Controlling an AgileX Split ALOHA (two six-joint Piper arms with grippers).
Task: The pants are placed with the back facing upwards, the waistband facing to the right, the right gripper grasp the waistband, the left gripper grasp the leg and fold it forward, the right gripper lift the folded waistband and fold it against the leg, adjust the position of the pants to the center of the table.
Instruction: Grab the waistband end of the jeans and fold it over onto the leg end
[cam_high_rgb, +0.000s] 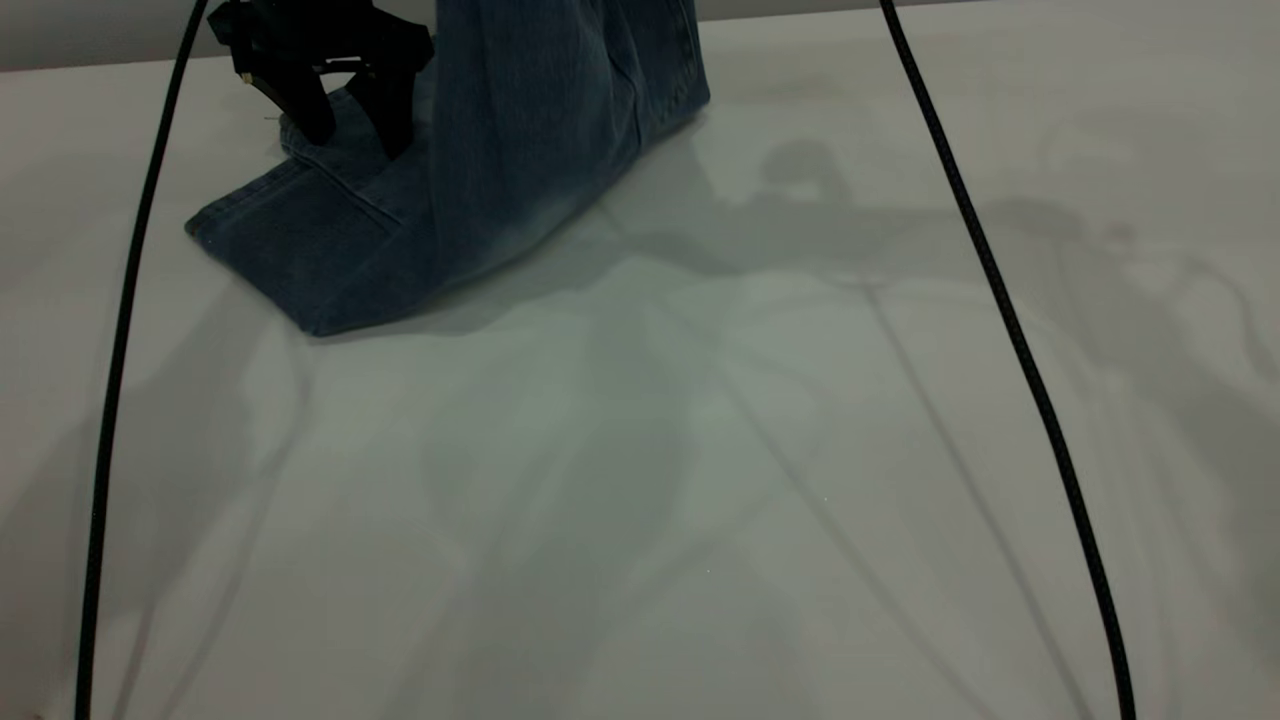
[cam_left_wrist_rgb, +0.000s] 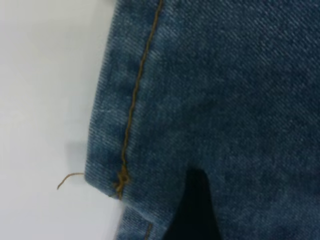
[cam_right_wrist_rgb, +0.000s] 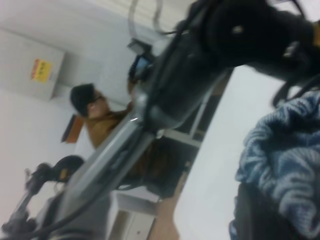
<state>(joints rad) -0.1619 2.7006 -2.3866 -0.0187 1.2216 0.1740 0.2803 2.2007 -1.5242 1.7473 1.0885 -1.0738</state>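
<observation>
- On my exterior view the pants sit at the top, left of centre and reaching to about the middle
- Part of the denim is lifted up and runs out of the top of the view, hanging as a wide drape; the rest lies flat on the white surface with a hemmed corner pointing toward the near left
- The left gripper is down on the flat part of the pants, its two black fingers standing spread with denim showing between them; I read them as parted and pressing onto the cloth, not clamped on it
- My left wrist view is filled with blue denim, an orange stitched seam running along a folded edge, a loose thread lying on the table beside it, and one dark fingertip over the cloth
- My right wrist view shows the gathered waistband bunched just by the right gripper's dark finger; I cannot tell how far the right gripper is open or whether it truly grips the band
- That same view looks past the left arm toward a seated person in the room
- Two black cables cross the exterior view, one at each side
</observation>
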